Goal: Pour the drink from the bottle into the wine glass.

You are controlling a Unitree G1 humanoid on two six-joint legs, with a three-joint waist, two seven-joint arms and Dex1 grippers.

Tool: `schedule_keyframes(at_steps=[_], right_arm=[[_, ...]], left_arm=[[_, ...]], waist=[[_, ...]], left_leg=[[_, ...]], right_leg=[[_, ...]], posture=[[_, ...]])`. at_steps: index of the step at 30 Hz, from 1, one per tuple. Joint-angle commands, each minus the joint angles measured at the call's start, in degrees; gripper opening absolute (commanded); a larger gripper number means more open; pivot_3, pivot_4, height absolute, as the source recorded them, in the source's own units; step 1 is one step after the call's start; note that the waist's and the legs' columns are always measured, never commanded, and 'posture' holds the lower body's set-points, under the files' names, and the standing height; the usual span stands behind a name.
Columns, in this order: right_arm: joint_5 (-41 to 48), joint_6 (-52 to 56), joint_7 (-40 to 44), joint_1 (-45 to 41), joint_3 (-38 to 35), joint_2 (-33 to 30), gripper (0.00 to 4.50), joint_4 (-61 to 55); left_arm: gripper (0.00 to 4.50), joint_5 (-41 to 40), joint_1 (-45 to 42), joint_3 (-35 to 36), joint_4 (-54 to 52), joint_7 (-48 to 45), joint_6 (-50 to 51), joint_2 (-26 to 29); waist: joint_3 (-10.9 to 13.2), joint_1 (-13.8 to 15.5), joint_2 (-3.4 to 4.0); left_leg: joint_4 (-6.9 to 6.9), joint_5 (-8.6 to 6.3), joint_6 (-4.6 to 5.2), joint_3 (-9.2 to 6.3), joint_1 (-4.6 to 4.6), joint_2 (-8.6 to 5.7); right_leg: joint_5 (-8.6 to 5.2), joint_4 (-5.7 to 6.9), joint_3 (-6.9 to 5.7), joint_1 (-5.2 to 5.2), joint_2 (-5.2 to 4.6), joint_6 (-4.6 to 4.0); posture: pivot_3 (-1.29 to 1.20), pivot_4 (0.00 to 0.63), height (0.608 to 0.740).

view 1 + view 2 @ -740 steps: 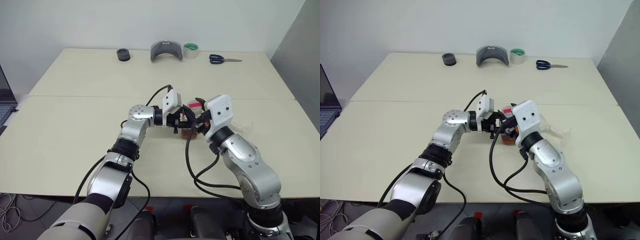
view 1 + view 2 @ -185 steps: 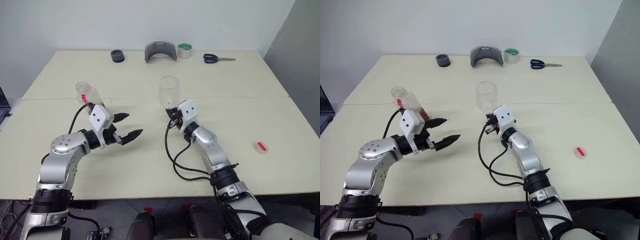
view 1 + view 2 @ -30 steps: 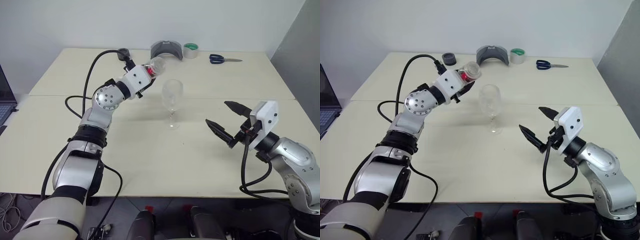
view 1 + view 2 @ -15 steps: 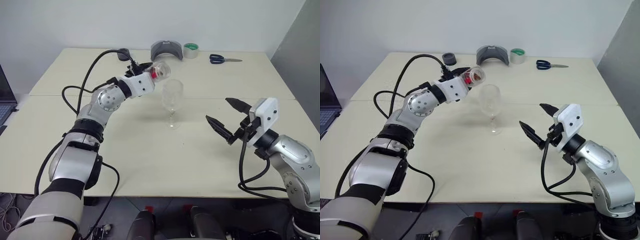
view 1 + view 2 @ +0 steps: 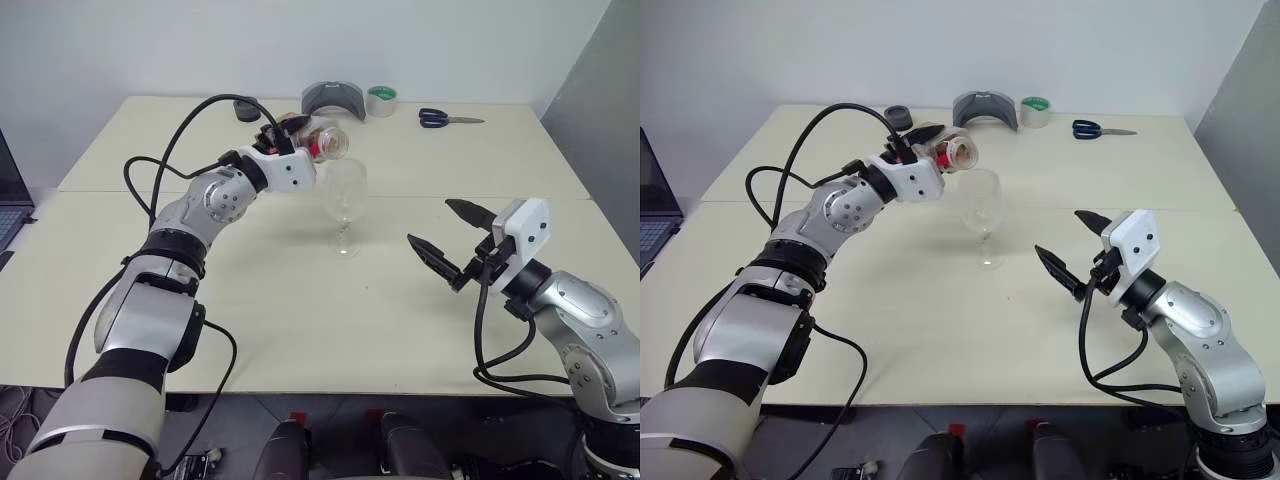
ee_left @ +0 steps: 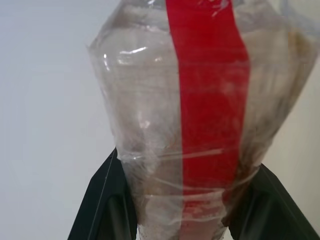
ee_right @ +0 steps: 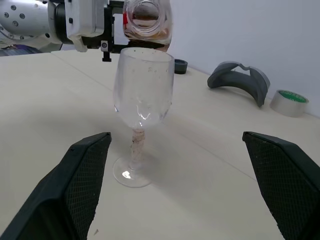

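My left gripper (image 5: 298,143) is shut on the bottle (image 5: 324,140), a clear plastic one with a red strip (image 6: 207,100) down its side. The bottle lies tipped on its side, its open mouth (image 7: 145,15) just above the rim of the wine glass (image 5: 345,195). Reddish-brown drink (image 7: 148,33) pools in the bottle's lower side. The glass stands upright on the table, and its bowl (image 7: 143,87) looks clear. My right gripper (image 5: 430,222) hovers open to the right of the glass, holding nothing.
Along the table's far edge lie a black round object (image 5: 246,108), a grey curved piece (image 5: 333,100), a green tape roll (image 5: 381,100) and scissors (image 5: 448,119). A laptop (image 5: 8,195) pokes in at the left edge.
My left wrist has rolled, tipping the bottle further over so that its mouth now sits above the glass's rim. The right arm has moved off to the right and its gripper has opened.
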Motion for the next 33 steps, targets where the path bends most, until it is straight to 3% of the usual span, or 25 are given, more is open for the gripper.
schedule_keyframes(at_steps=[1,33], right_arm=[[1.0,-1.1,0.7,0.3,-0.3,0.2,4.5,-1.4],[4.8,0.9,1.4,-0.8,0.4,-0.1,4.5,-2.9]], left_arm=[[1.76,0.8,-3.3,-0.1,-0.5,3.0,-1.1,1.3],[1.76,8.3,-6.8,-4.7,2.5,13.7,-2.2,3.8]], waist=[[0.0,0.0,0.0],[0.0,0.0,0.0]], left_leg=[[0.0,0.0,0.0,0.0,0.0,0.0],[0.02,0.0,0.0,0.02,0.0,-0.01]], right_leg=[[0.0,0.0,0.0,0.0,0.0,0.0],[0.0,0.03,0.0,0.0,-0.01,0.0]], posture=[[0.0,0.15,0.74],[0.0,0.15,0.74]])
